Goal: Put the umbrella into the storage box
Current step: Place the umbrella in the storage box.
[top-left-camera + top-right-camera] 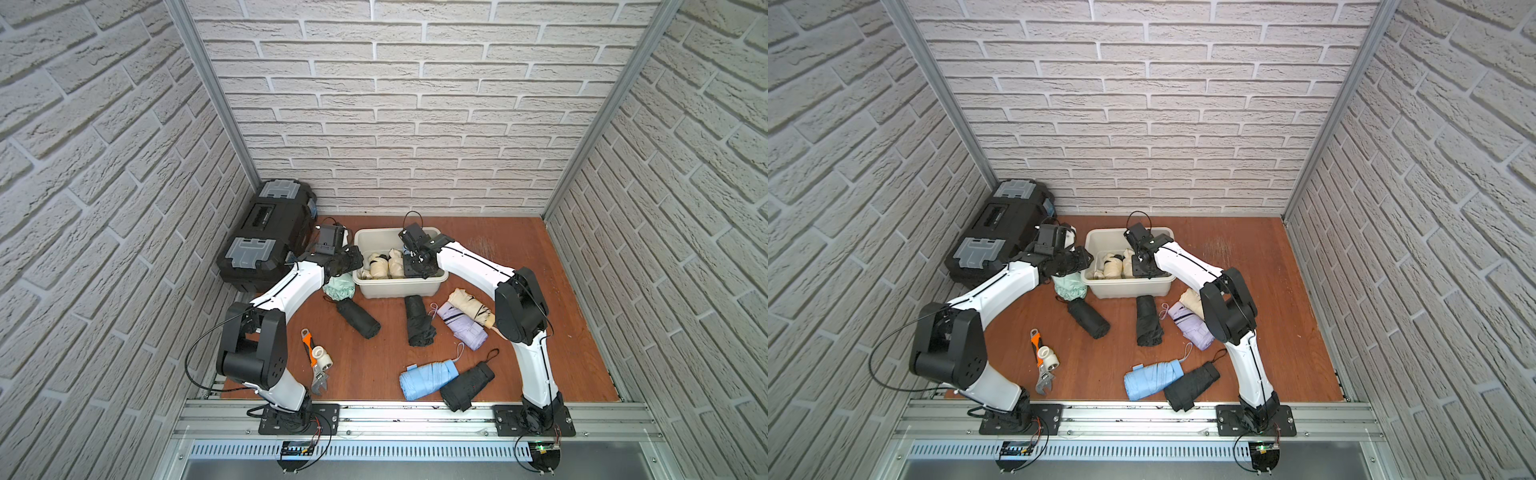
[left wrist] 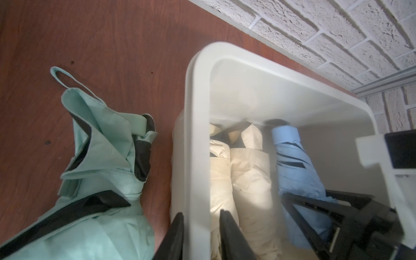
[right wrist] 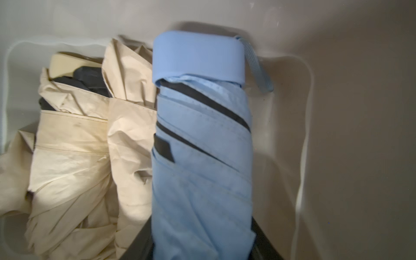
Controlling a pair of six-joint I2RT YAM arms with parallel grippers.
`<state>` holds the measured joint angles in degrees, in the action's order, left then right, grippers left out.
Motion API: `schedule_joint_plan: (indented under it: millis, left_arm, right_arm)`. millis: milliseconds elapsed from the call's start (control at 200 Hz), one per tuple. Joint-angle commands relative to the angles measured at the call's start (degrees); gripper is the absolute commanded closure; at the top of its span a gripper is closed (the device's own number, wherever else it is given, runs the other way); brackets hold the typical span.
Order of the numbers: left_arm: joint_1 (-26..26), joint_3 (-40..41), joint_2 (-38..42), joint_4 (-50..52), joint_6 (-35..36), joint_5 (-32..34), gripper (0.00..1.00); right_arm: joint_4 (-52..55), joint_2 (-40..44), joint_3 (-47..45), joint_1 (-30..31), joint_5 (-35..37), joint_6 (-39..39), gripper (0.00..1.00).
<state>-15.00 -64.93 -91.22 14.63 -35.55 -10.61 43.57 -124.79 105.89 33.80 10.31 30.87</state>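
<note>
Left wrist: left hand (image 2: 201,216) clamps storage box (image 2: 198,90) rim (right hand (image 3: 200,243) clamps blue umbrella (image 3: 200,139)).

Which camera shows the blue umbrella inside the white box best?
The right wrist view: the blue umbrella fills the picture. The left wrist view shows it smaller, partly behind the right gripper. In both top views the right arm hides it.

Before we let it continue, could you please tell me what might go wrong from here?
The right gripper is shut on the light blue folded umbrella inside the off-white plastic storage box; its loose fabric might snag when the gripper withdraws. The left gripper pinches the box's wall, so arm motion could tilt or drag it against the mint-green folded umbrella beside it.
</note>
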Motion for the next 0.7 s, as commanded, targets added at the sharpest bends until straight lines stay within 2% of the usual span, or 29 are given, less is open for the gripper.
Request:
schedule_joint_plan:
  millis: [0,120,260,425,510,695]
  left_arm:
    - [-1.10,-1.43,-0.30,-0.22,0.53,1.52,0.70]
    - [-1.43,-1.17,-0.02,-0.31,0.15,1.91,0.71]
    - [-1.61,-1.17,-0.01,-0.74,-0.09,2.09,0.71]
    - [-1.74,-1.21,0.25,-1.10,-0.48,2.01,0.64]
    - [-1.74,-1.17,0.43,-1.09,-0.57,2.04,0.61]
    - [-1.76,-0.60,0.43,-0.86,-1.10,2.08,0.60]
  right_arm:
    - [-2.63,-0.08,2.50,0.03,1.79,0.13,0.60]
    - [-3.15,-1.63,2.58,-0.10,2.31,0.86,0.54]
    - [-3.31,-2.63,2.67,-0.04,3.76,1.38,0.33]
    - [-3.49,-1.37,2.33,-0.04,4.09,0.26,0.17]
    - [-3.93,-0.05,1.41,-0.10,4.12,-0.14,0.13]
    - [-5.88,4.43,-1.73,-0.04,1.96,-0.67,0.11]
